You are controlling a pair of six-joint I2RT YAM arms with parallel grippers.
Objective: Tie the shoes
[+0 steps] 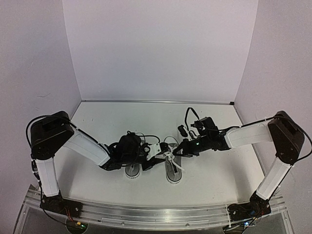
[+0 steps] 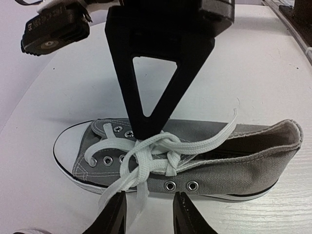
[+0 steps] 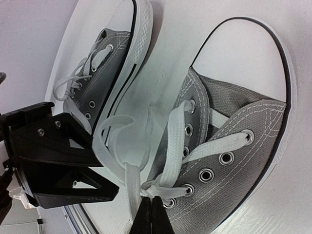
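Observation:
Two grey shoes with white toe caps stand side by side at the table's near middle: the left shoe and the right shoe. Both grippers meet over the right shoe. My right gripper is shut, its tips pressed against the crossing of the white laces; whether a strand is pinched does not show. My left gripper stands open beside the shoe's flank, with a loose lace end lying between its fingers. A lace loop lies between the shoes.
The other shoe lies close alongside, its own laces loose. A metal rail runs along the table's near edge. White walls close in the back and both sides. The right gripper's black finger fills the space above the laces.

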